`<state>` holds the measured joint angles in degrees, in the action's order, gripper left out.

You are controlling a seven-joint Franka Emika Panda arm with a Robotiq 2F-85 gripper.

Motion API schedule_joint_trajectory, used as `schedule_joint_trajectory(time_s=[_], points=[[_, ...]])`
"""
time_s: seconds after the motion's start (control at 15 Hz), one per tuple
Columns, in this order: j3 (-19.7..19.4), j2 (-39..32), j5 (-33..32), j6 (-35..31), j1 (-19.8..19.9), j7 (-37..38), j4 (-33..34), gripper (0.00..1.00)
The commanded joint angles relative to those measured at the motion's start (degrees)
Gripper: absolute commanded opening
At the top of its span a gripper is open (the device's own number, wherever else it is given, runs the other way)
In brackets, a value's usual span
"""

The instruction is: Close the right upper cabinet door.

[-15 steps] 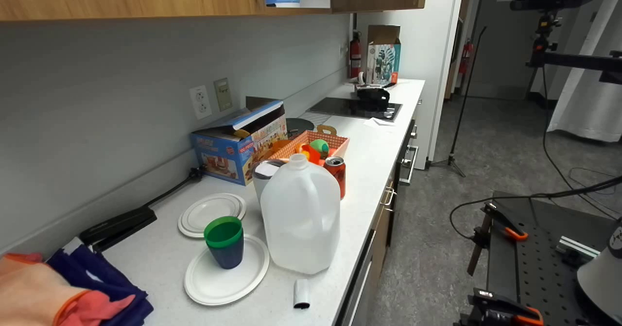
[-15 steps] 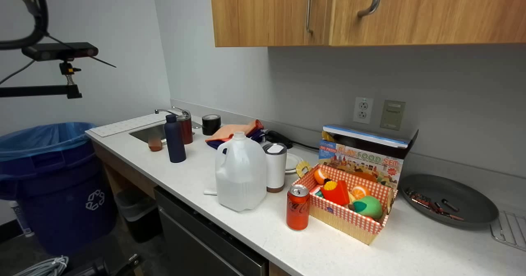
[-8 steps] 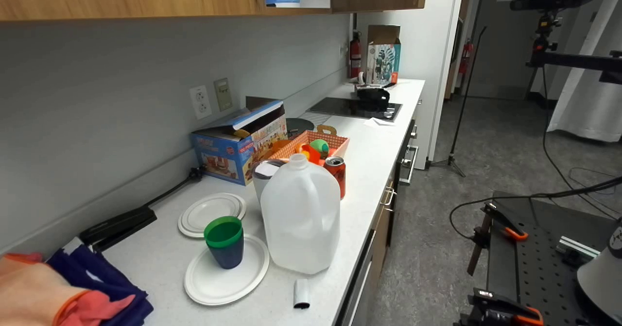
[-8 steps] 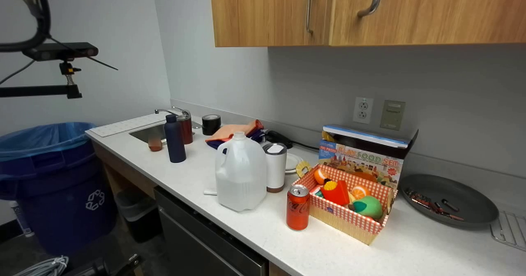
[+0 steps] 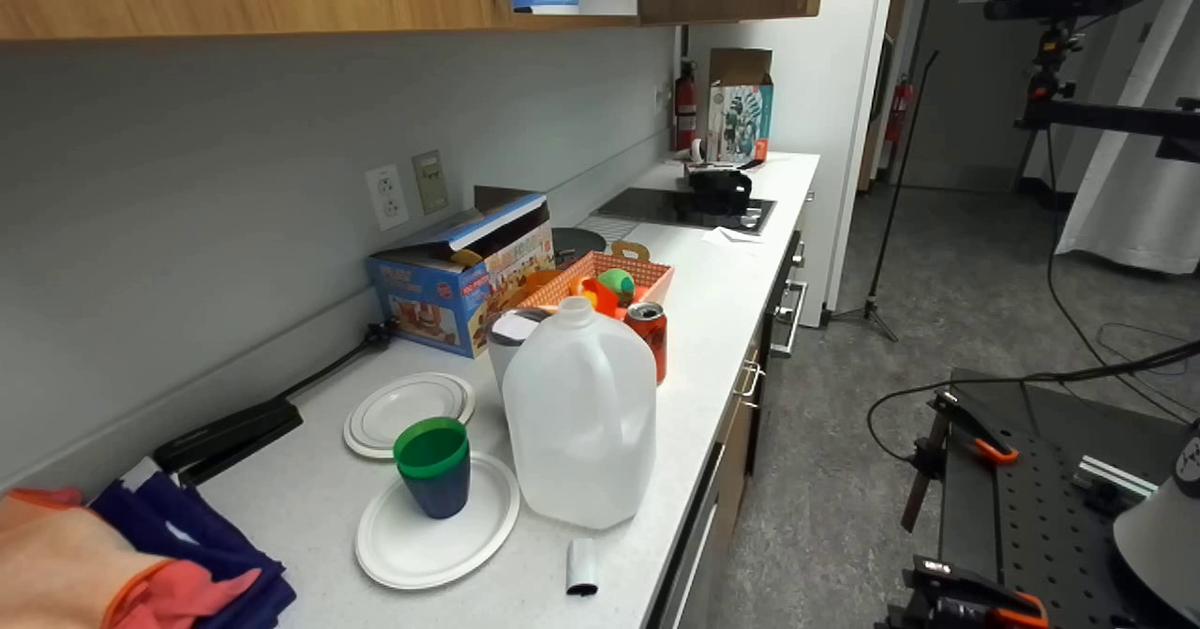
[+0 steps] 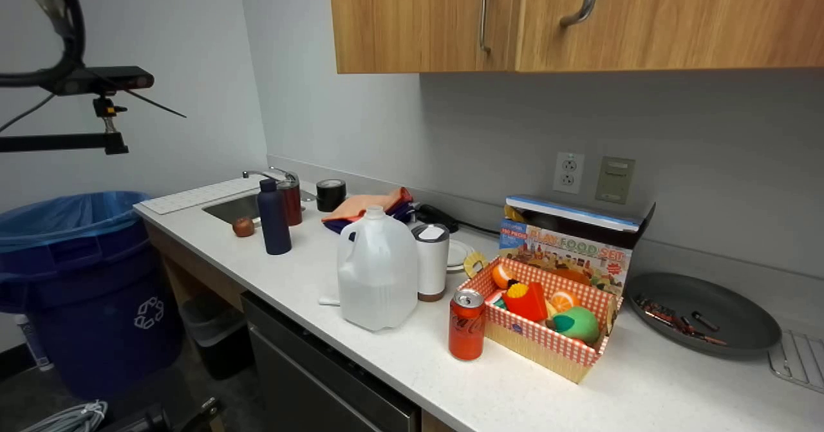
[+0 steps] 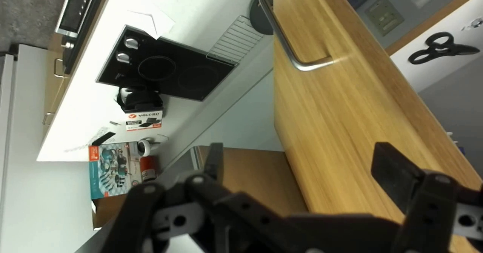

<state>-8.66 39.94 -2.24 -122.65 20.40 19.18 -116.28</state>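
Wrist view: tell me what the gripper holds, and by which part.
Nothing: the gripper is open, its fingers apart, and the handle of the door lies clear of them.

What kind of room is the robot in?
It looks like a kitchen, though I can't tell whether it's in a home or a workplace. You can see a black cooktop, a sink, and a dark frying pan on the white counter.

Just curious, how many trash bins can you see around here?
2. In an exterior view, a large blue bin stands beside the counter's end, and a smaller dark bin is by the opening under it. Others may be hidden.
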Motion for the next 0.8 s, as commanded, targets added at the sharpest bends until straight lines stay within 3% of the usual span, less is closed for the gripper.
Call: schedule_joint_trajectory(time_s=[0.0,0.33,0.73], points=[[-0.83,0.23,0.48,-4.52,-1.17,-1.59,-1.25,1.00],[-1.20,0.33,1.94,-6.55,-1.88,-1.74,-2.19,1.00],[-3.00,0.57,8.79,-4.23,-4.96,-2.12,-2.13,1.00]])
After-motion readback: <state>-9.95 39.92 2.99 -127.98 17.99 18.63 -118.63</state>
